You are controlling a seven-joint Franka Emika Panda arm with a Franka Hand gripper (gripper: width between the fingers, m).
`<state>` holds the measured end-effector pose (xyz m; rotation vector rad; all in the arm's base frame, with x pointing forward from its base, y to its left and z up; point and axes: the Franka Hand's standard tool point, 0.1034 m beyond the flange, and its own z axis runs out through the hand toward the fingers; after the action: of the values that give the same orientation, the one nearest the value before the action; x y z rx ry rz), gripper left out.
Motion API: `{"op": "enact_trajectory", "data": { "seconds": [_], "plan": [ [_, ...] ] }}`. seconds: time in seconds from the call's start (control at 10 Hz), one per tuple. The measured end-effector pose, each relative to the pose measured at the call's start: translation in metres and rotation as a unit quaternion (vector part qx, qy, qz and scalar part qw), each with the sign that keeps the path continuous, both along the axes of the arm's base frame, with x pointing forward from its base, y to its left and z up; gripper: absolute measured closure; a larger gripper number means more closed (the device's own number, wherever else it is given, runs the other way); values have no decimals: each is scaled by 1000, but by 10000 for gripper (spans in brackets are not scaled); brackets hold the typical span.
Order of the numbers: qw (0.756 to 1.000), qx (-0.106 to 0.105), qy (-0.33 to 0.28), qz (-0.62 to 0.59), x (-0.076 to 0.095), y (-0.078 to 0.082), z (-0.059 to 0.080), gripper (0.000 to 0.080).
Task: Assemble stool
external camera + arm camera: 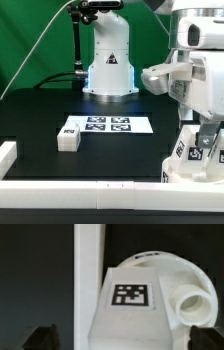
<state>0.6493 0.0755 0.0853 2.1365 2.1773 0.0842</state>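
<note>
The round white stool seat (178,165) rests against the front rail at the exterior view's right, with a blocky white leg (199,143) standing up from it. My gripper (206,136) is low over that leg. In the wrist view the tagged leg (130,294) fills the middle, with the seat's curved body (165,266) behind it. My gripper (124,336) is open, its dark fingertips (42,336) on either side of the leg. One fingertip is close to the leg's side and the other stands apart. A second loose leg (68,135) lies on the table at the exterior view's left.
The marker board (107,125) lies mid-table in front of the robot's base (108,60). A long white rail (90,190) runs along the front edge and another (6,155) along the left. A rail (88,258) also shows beside the leg in the wrist view.
</note>
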Motion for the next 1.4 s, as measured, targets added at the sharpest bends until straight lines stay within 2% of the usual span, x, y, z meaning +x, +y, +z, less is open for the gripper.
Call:
{"op": "enact_trajectory", "data": {
  "seconds": [0.2,0.3,0.4,0.7,0.8,1.1,1.4],
  "plan": [
    [1000,0,2,-2,-1,-2,-2,403],
    [1000,0,2,-3,-1,-2,-2,403],
    [1000,0,2,-3,-1,-2,-3,458],
    [999,4,3,-35,-1,-3,-3,458],
    [995,14,6,-99,-2,-4,-3,458],
    [961,39,27,-272,-6,-5,-4,458],
    [932,46,26,-358,-6,-5,-4,458]
  ]
}}
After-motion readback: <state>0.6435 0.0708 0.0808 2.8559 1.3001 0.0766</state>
